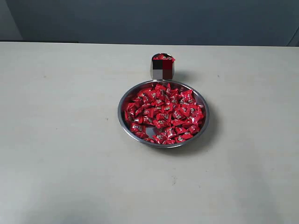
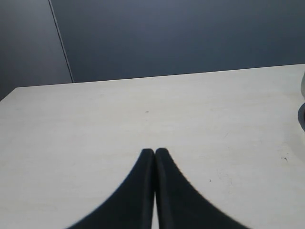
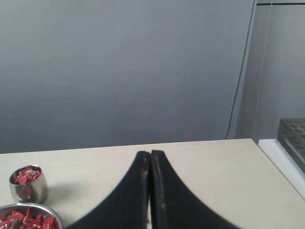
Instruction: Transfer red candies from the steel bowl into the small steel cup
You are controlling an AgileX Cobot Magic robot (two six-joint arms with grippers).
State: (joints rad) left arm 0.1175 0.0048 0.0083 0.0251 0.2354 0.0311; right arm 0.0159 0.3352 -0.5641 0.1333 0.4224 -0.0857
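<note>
The steel bowl sits mid-table, heaped with red candies. Just behind it stands the small steel cup, with red candies piled to its brim. The right wrist view shows the same cup and a bit of the bowl's rim off to one side. My right gripper is shut and holds nothing, well away from both. My left gripper is shut too, empty, over bare table. Neither arm appears in the exterior view.
The pale table ends at a dark wall behind. In the right wrist view the table's edge and a dark gridded panel lie to one side.
</note>
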